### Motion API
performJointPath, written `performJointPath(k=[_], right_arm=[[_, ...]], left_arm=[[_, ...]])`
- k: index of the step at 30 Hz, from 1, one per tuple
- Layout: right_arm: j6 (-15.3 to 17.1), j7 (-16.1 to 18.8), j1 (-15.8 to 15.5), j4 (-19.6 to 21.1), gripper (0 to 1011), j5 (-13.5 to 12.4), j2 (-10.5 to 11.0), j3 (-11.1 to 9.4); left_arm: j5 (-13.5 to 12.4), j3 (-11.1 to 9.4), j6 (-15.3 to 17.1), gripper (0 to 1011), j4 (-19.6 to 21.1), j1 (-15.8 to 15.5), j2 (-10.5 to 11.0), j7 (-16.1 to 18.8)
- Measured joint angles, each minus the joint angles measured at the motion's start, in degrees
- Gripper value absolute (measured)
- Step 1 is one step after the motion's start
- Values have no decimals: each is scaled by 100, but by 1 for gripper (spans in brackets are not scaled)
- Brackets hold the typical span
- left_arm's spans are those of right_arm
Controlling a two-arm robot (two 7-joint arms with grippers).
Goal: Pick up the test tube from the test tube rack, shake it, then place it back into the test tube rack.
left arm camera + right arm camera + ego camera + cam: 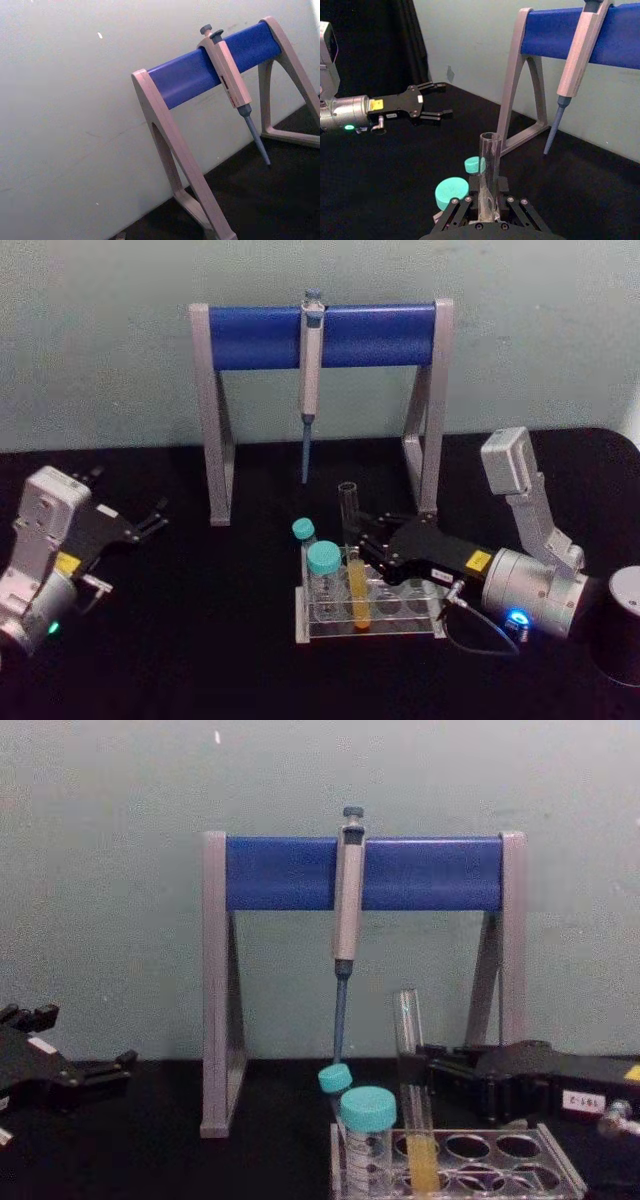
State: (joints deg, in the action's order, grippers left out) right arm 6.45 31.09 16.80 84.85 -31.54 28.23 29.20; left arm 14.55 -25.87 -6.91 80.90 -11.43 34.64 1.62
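The test tube [350,530] stands upright in the clear test tube rack [405,630], with yellow-orange liquid in its lower part. My right gripper [360,542] reaches in from the right, and its fingers close around the tube's clear middle, above the rack. In the right wrist view the test tube [490,155] rises from between the black fingers [474,194]. The chest view shows the test tube [408,1050] seated in the rack [560,1167]. My left gripper [150,522] rests open at the far left of the table, holding nothing.
Two teal-capped tubes [322,560] stand at the rack's left end, right beside the test tube. Behind the rack stands a grey-and-blue stand [250,335] with a grey pipette [311,370] hanging from it, tip pointing down. The table is black.
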Motion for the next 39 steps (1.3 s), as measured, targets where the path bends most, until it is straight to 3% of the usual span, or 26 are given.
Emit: performJointPath(k=[10,20,30,39], right_arm=[[-117,-24,-79,35,221,-4,7,-45],[-585,-79,-434,291,221,17,62,-191],[-1198,-72,-729,444,221,302,67,-343],[-1284,-72,-824,630,221,334,29,-518]], left_arm=[[0,0,0,1001,0,0,0,0],[0,0,0,1001,0,0,0,0],[0,0,0,1001,0,0,0,0],[0,0,0,1001,0,0,0,0]])
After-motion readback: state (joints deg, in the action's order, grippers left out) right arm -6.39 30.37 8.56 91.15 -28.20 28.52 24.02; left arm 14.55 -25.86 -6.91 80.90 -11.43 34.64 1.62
